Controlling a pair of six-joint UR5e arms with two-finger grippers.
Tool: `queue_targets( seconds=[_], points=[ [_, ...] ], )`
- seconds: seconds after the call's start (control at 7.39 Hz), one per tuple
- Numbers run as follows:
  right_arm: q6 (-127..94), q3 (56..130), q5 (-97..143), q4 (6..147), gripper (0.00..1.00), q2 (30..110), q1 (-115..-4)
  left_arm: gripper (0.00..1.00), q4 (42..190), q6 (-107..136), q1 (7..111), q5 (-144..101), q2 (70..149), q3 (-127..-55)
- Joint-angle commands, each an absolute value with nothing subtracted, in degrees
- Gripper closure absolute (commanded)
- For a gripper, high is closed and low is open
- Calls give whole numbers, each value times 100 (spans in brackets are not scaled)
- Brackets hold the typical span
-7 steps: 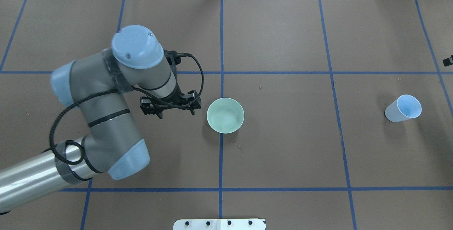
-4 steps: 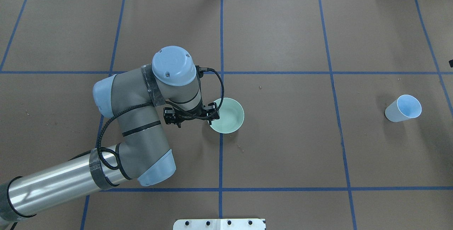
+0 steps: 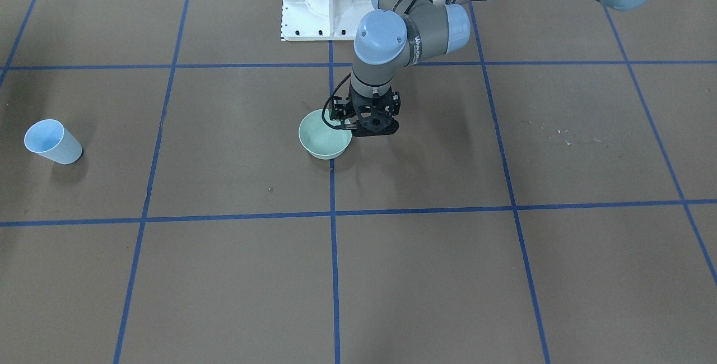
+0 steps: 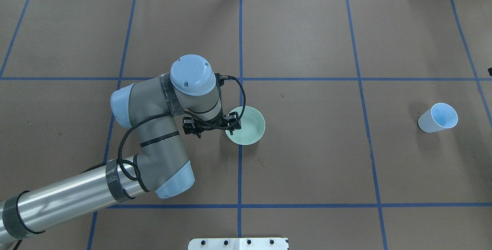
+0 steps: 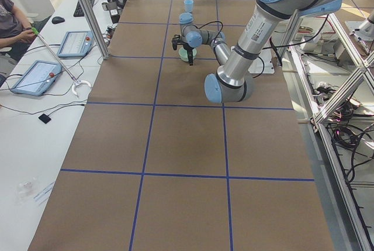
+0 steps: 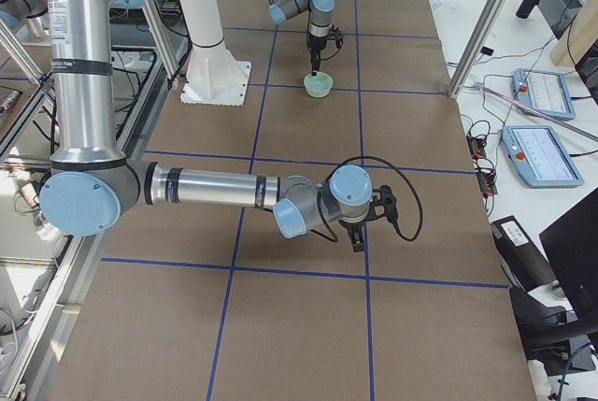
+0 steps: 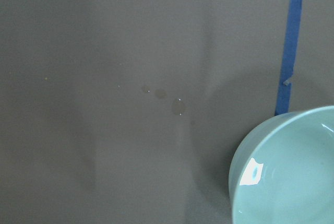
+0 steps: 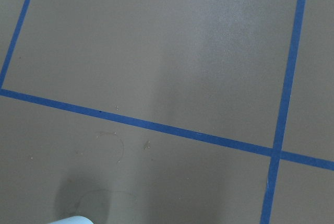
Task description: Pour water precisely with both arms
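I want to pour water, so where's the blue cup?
In the overhead view the cup sits alone at the far right, on the robot's right side, well away from the green bowl in the middle.

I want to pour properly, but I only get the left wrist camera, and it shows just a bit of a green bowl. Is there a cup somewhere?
Observer: Yes. A light blue cup stands on the table, far off to the robot's right of the green bowl.
Operator: Is my gripper holding the bowl?
Observer: The left gripper is down beside the bowl's rim, on the robot's left side of it. It is open and does not grip the bowl.
Operator: Where's the other arm?
Observer: The right gripper hangs low over the table, far from the bowl.
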State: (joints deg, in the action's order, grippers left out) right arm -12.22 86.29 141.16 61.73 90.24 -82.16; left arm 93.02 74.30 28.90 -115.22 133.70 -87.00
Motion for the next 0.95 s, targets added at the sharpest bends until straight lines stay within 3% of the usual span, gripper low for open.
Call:
queue_targets(
  seconds=[0.0, 0.41, 0.54, 0.68, 0.81],
  points=[
    [-1222, 8631, 14106, 6144, 1, 9105, -8209, 23, 9316, 7444, 2883, -11522, 13464, -8631],
    [-1213, 8631, 14063, 6144, 1, 9140, -8200, 25, 9325, 7444, 2883, -11522, 13649, -8411],
    [-1213, 8631, 14054, 6144, 2, 9141, -8200, 31, 9395, 7444, 2883, -11522, 13658, -8350],
    [-1213, 8631, 14054, 6144, 2, 9149, -8200, 43, 9396, 7453, 2883, -11522, 13676, -8332],
    [-1213, 8631, 14054, 6135, 1, 9176, -8200, 61, 9396, 7453, 2883, -11522, 13676, -8332]
  ],
)
